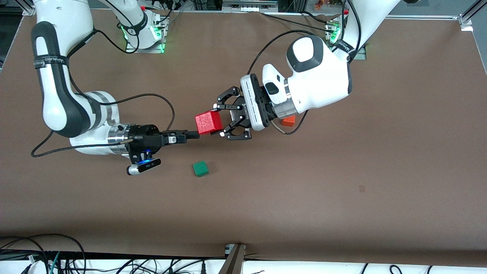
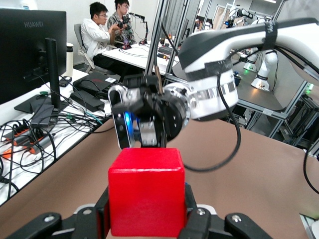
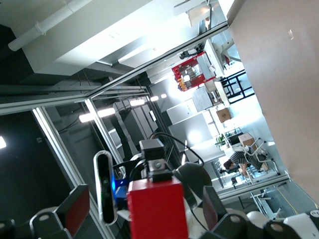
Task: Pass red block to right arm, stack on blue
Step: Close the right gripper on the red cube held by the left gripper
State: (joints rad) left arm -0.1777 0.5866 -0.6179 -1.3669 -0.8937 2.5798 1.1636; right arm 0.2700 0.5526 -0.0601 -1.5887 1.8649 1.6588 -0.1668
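My left gripper [image 1: 218, 121] is shut on the red block [image 1: 207, 122] and holds it in the air over the middle of the table. In the left wrist view the block [image 2: 147, 194] sits between the left gripper's fingers [image 2: 192, 224]. My right gripper [image 1: 196, 134] is level with the block, pointing at it, with its tips at the block's edge. In the right wrist view its fingers [image 3: 75, 209] stand open on either side of the block [image 3: 157, 209] with a gap on each side. The right gripper [image 2: 149, 134] faces the left wrist camera just past the block. The blue cube is not in view.
A green cube [image 1: 200, 168] lies on the brown table [image 1: 342, 182], farther from the front camera than the red block. An orange cube [image 1: 288, 121] lies partly hidden under the left arm's wrist. The right arm's cable [image 1: 163, 102] loops above the table.
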